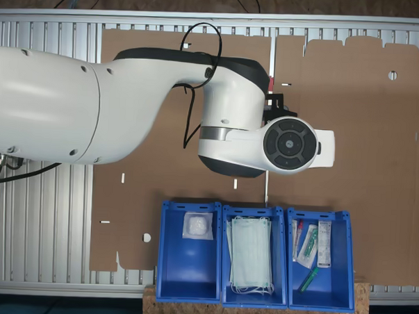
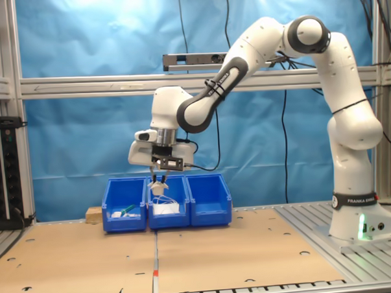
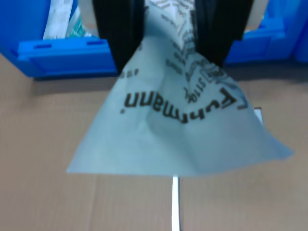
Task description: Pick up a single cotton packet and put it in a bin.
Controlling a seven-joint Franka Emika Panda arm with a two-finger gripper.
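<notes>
One Franka arm (image 2: 335, 82), reaching across a brown cardboard-covered desk (image 2: 219, 249) toward three blue bins set side by side along one edge.

Gripper (image 2: 159, 182): jaws closed on one cotton packet (image 3: 178, 130), pinched at its upper edge in the wrist view and hanging free below as a pale sheet with dark print, clear of the cardboard. In the second exterior view, seen as a small white scrap (image 2: 159, 186) under the wrist, just above the rim of the middle bin (image 2: 169, 216). In the first exterior view, hidden beneath the arm's wrist (image 1: 266, 142).

Bins, counted in the first exterior view:
- bin at 9 o'clock of the row (image 1: 168, 273): one white packet (image 1: 197, 227) lying flat near its far end.
- middle bin (image 1: 224, 255): a stack of pale green face masks (image 1: 250, 255), number not countable.
- bin at 3 o'clock of the row (image 1: 347, 274): several slim wrapped items (image 1: 315, 246), some green, exact number unclear.

Row of bins resting on a chipboard block (image 1: 359, 313) at 6 o'clock of the first exterior view.
</notes>
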